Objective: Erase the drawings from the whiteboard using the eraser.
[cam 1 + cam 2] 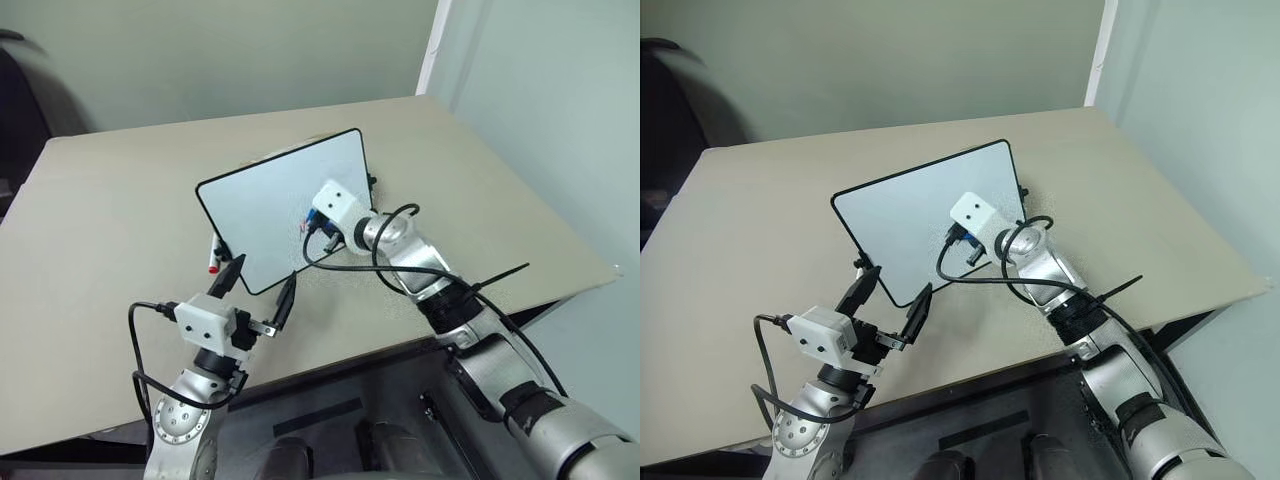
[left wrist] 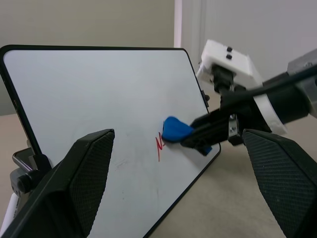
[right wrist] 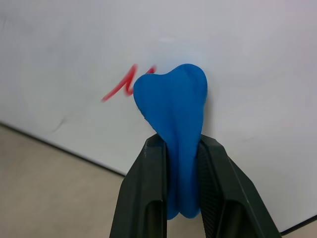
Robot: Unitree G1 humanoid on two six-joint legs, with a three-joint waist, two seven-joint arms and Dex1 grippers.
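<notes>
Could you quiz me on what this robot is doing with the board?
1. True or false: the right gripper is shut on the blue eraser.
2. What colour are the drawings on the whiteboard?
3. The eraser's tip is: A) against the board by the mark, B) lying on the table, C) in the left gripper.

Key: 1 true; 2 red; 3 A.
</notes>
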